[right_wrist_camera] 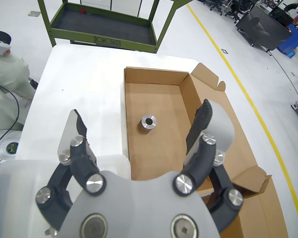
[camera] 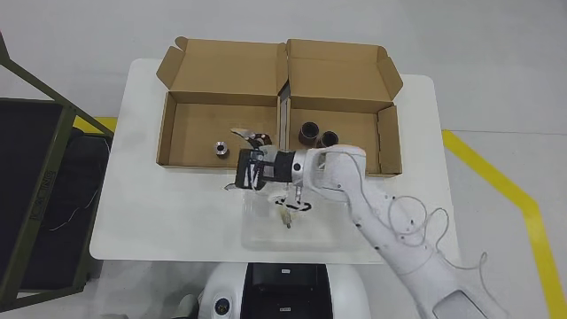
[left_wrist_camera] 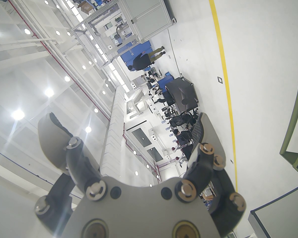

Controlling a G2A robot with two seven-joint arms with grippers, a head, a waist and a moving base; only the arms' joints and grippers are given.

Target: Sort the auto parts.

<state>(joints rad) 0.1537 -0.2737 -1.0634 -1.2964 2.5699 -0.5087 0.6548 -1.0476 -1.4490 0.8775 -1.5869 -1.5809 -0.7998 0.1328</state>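
**Risk.** The clear tray [camera: 261,235], just in front of the left box [camera: 190,128], holds a small part [camera: 286,218] too fine to identify. A loose or off-centre pinch there would probably drop it short of the box. The right gripper [right_wrist_camera: 141,115] hangs over the box's near wall. A descent from this position could drive one finger [right_wrist_camera: 200,122] into the cardboard and shove the box. The metal cylinder [right_wrist_camera: 148,123] stands upright inside the box and may topple if nudged. Two dark cylinders [camera: 319,134] sit in the right box [camera: 354,124], which touches the left box's side.

**Pose.** The right arm stretches across the tray, its fingers spread wide and empty. The left gripper [left_wrist_camera: 125,120] points out across the room, with fingers apart and nothing held.
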